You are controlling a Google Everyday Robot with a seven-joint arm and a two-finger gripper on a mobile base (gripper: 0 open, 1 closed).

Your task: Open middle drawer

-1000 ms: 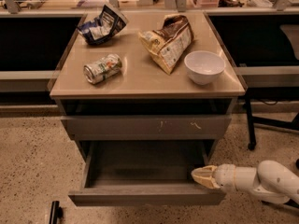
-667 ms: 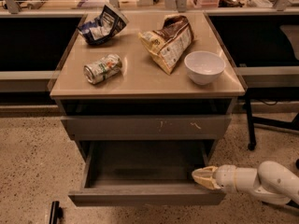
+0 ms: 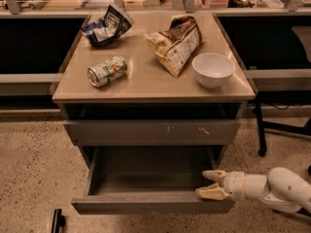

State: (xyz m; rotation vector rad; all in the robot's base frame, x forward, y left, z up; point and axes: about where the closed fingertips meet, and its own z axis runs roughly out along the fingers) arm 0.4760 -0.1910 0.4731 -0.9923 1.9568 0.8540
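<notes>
The middle drawer (image 3: 146, 203) is the wide, shallow grey drawer under the scratched top drawer (image 3: 150, 130). It stands pulled out towards me, and its dark grey inside (image 3: 150, 171) shows with nothing in it. My white gripper (image 3: 212, 184) reaches in from the right at the drawer's front right corner. Its two cream fingers are spread apart. One fingertip (image 3: 213, 174) is over the drawer's inside and the other lies on the front's top rim. Nothing is held between them.
On the cabinet top (image 3: 146, 84) lie a can (image 3: 107, 71) on its side, a blue chip bag (image 3: 107, 25), a brown chip bag (image 3: 177, 42) and a white bowl (image 3: 213, 69). A black chair base (image 3: 282, 125) stands to the right. The floor is speckled.
</notes>
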